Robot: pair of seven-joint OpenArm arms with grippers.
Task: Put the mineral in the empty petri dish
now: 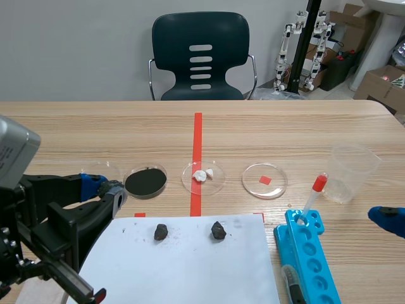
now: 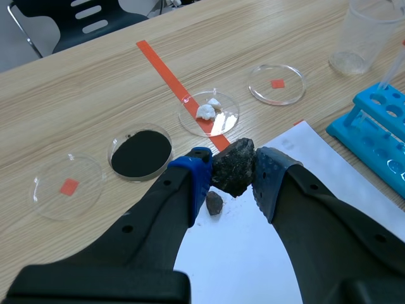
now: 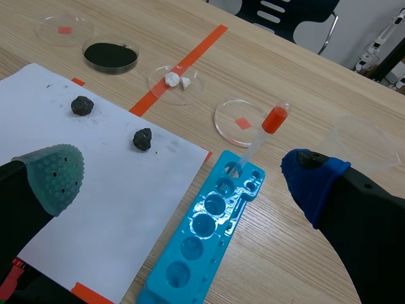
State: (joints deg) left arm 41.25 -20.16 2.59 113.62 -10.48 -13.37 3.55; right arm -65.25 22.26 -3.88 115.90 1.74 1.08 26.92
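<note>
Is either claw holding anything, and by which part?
The left gripper pinches a dark mineral chunk by its two opposite sides. The right gripper is open and holds nothing.

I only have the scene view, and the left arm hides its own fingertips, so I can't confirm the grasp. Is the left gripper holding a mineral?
Observer: Yes. The left wrist view shows the left gripper shut on a dark mineral.
Operator: Is the leftmost dish empty?
Observer: The petri dish beside the black powder holds nothing; only a red tape mark shows through.
Operator: And the right gripper?
Observer: Its wrist view shows the right gripper open, holding nothing.
</note>
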